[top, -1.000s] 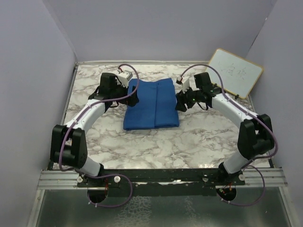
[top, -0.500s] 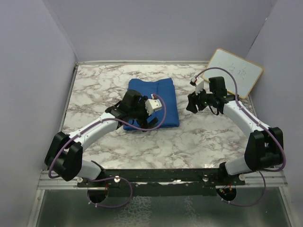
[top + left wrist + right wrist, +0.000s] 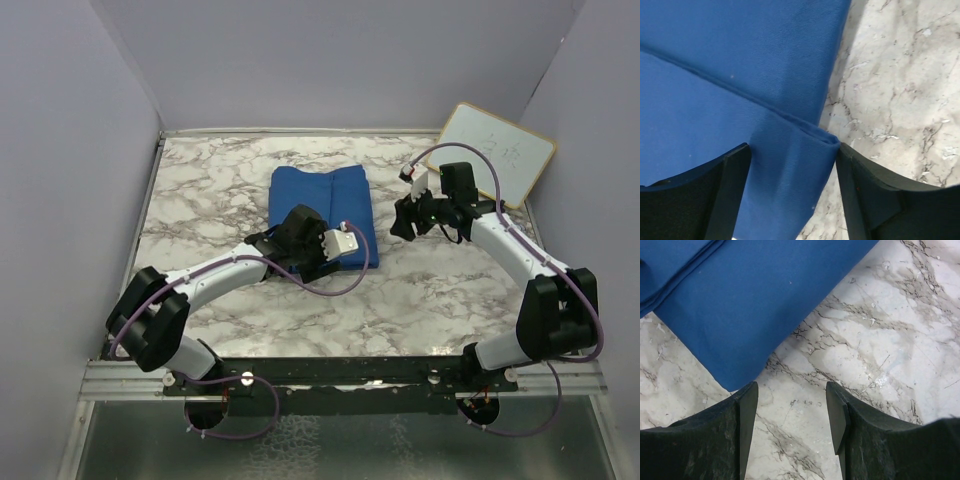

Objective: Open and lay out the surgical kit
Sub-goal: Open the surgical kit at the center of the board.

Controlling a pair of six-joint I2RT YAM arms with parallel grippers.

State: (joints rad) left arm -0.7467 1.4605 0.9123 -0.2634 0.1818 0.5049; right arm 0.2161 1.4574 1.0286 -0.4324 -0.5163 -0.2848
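So the blue cloth wrap [image 3: 322,200] is folded shut and lying flat on the marble table [image 3: 200,190], about the middle and toward the back, between the two arms. From above it looks close to square. If anything it's a bit longer front to back, and the fold line down its middle runs that way too, away from the arm bases toward the back wall.

The left gripper [image 3: 318,262] is down at the near edge of the cloth, but from above its own wrist hides the fingertips. The left wrist camera fills that in. The jaws are apart and straddling a folded corner of the cloth [image 3: 740,50], with one finger [image 3: 860,190] right against the corner's tip. No squeeze that I can see.

The right gripper [image 3: 400,222] is just off the cloth's right side, with a whiteboard [image 3: 497,153] leaning behind it. Its camera shows the jaws fairly wide over bare marble with nothing between them. A pointed cloth corner [image 3: 765,290] sits just ahead of the fingers, and stacked layer edges show at upper left.
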